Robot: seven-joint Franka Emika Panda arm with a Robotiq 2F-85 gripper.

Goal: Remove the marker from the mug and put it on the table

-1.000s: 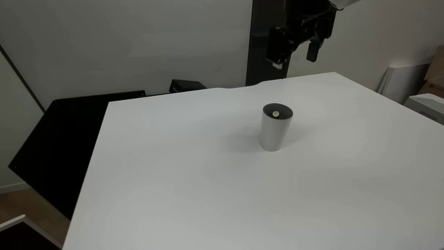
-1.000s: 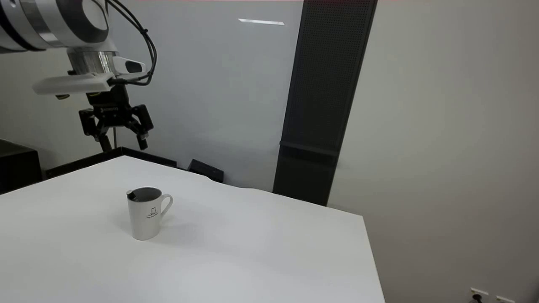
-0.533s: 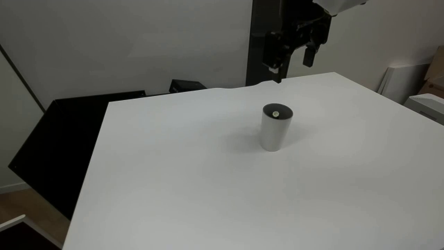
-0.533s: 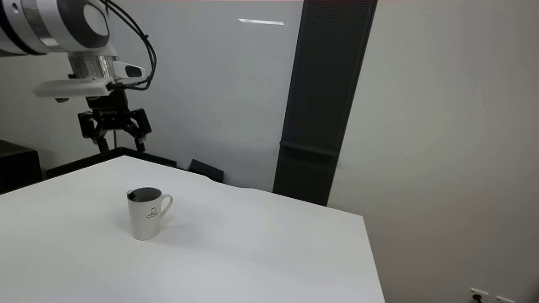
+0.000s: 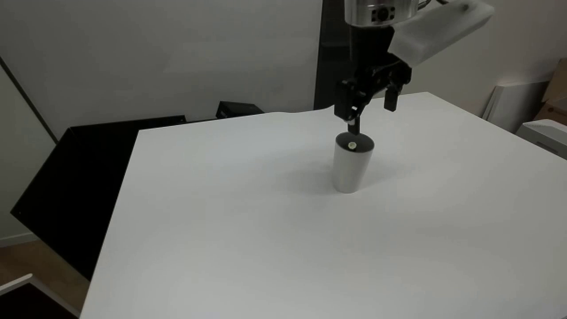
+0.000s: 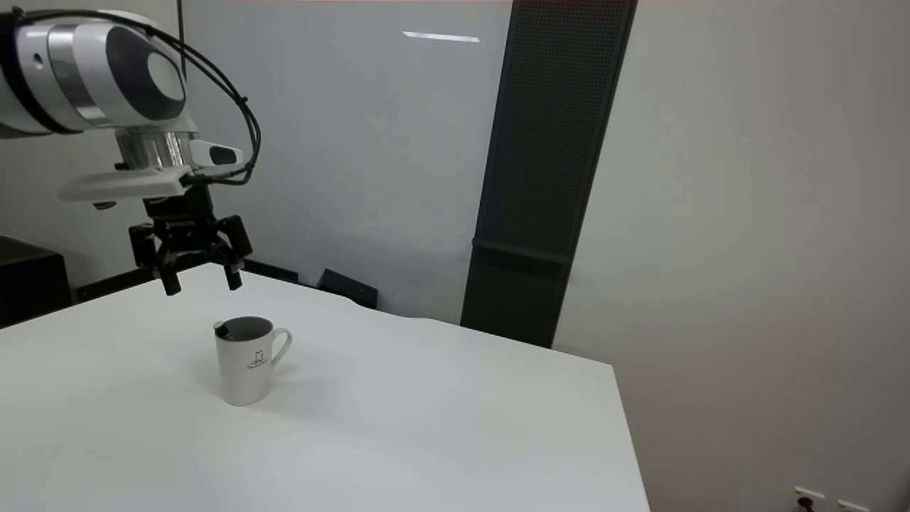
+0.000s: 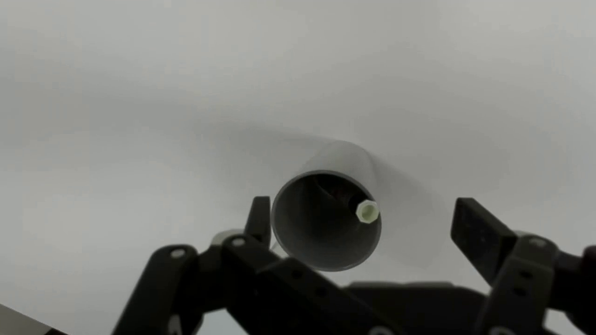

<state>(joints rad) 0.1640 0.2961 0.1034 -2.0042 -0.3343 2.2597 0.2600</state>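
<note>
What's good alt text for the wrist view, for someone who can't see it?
A slim marker, pale at the end and dark below, leans inside a light grey cylindrical mug standing on a flat white table. In the foreground, an open black two-fingered tool frames the mug.

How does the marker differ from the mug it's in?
Pose: the mug stands upright on the table; the marker leans inside it.
Shape: the mug is wide and hollow, with a handle; the marker is a thin stick.
Colour: the mug is light outside, grey inside; the marker shows a pale end and a dark part.
Shared: neither is held by the open gripper.
</note>
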